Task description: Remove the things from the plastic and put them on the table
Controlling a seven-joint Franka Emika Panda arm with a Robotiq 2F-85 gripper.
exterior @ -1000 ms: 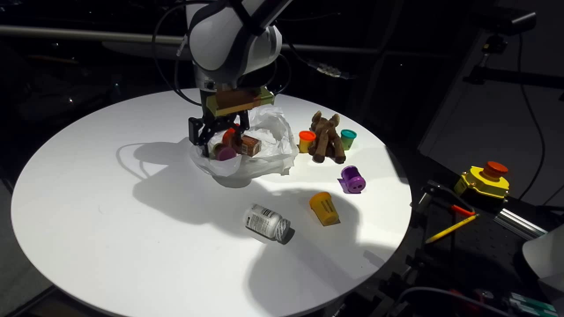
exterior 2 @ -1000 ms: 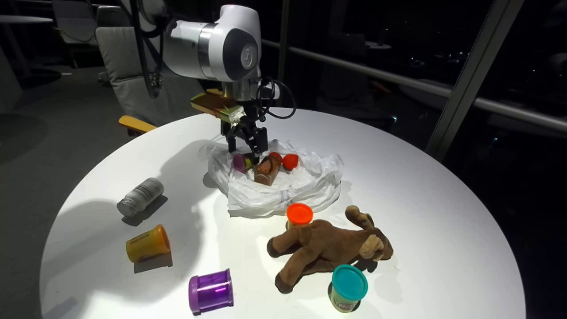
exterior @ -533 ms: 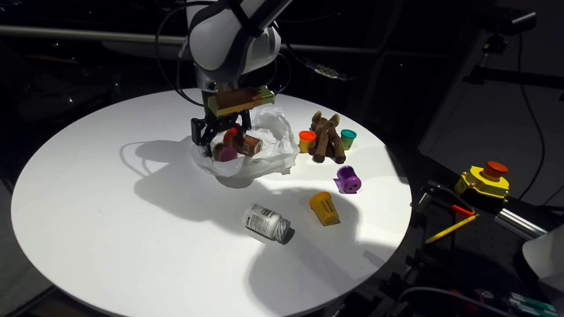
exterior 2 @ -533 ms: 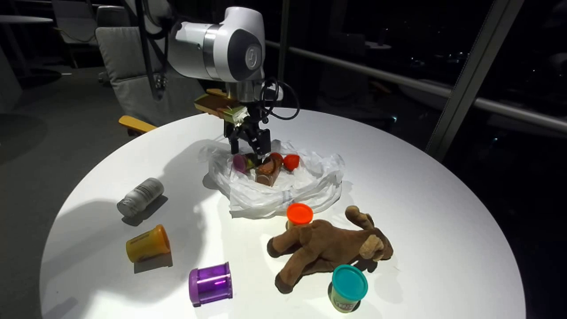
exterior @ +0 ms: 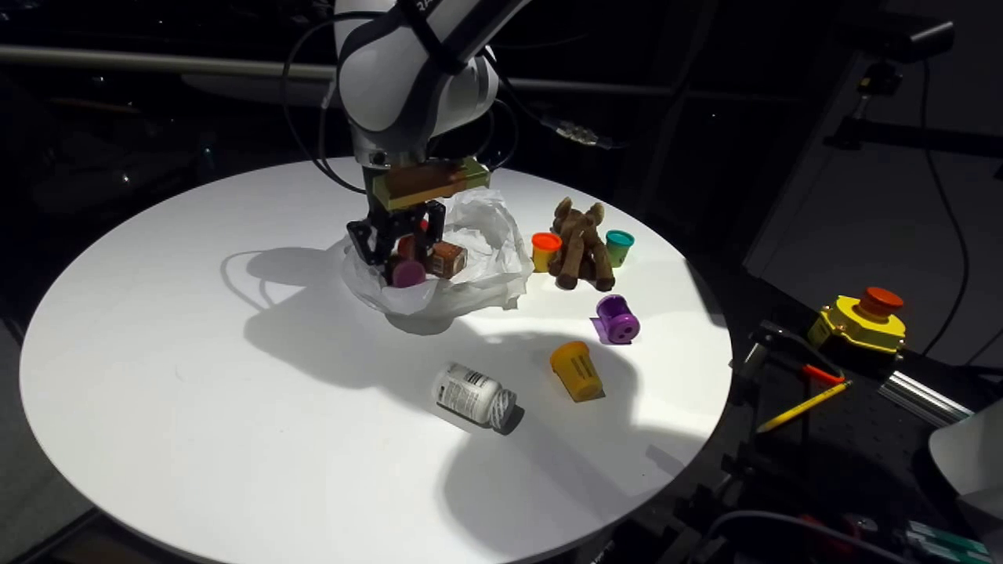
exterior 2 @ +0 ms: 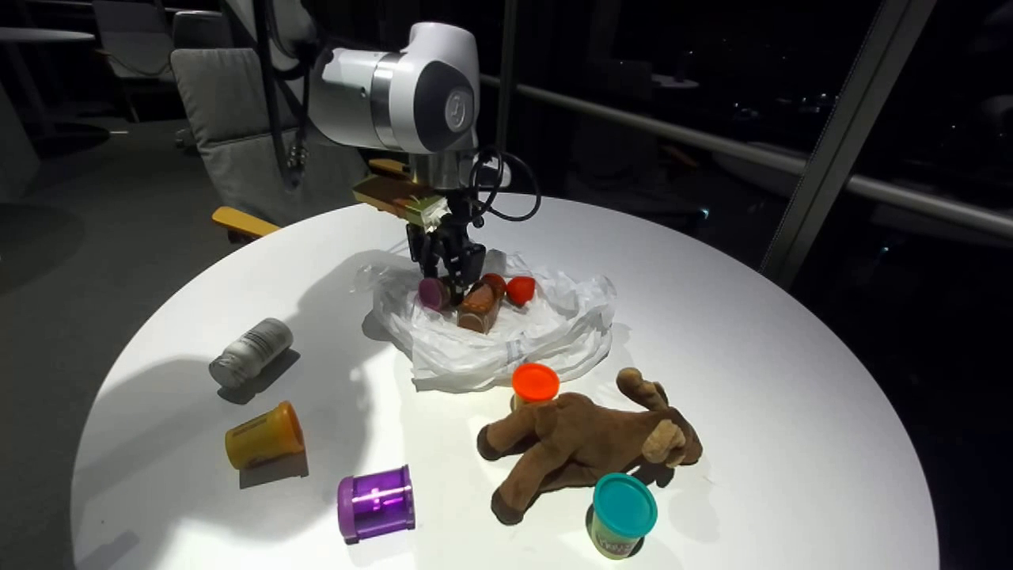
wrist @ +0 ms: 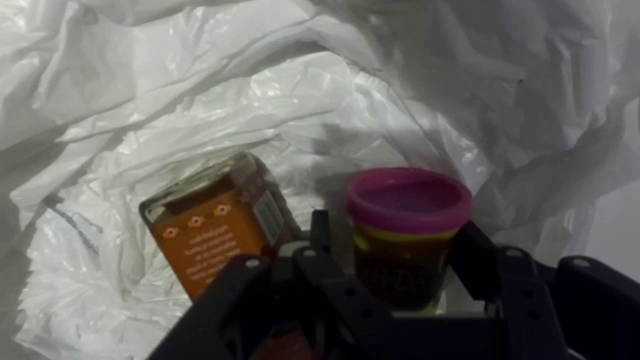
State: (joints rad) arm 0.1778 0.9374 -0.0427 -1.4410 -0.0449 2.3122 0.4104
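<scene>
The wrinkled white plastic (exterior 2: 554, 340) lies spread on the round white table (exterior: 196, 415). In it, a purple-lidded tub (wrist: 407, 255) is between the fingers of my gripper (wrist: 396, 231). The right finger (wrist: 477, 260) meets the tub's side, while a narrow gap shows beside the left one, so the jaws are partly open. A red-brown block (exterior 2: 479, 310) and a red piece (exterior 2: 520, 290) also lie in the plastic. On the table are the brown plush animal (exterior 2: 586, 439), white bottle (exterior 2: 252, 351), yellow tub (exterior 2: 263, 437), purple piece (exterior 2: 376, 503), orange-lidded tub (exterior 2: 536, 382) and teal-lidded tub (exterior 2: 624, 507).
Raised, crumpled plastic walls surround the gripper. The block (wrist: 215, 240) sits close beside the left finger in the wrist view. A side bench with a yellow-and-red button box (exterior: 862, 321) stands past the table's edge.
My gripper has come down slightly and its fingers have drawn closer together around the purple-lidded tub. The loose purple piece on the table has rolled a little.
</scene>
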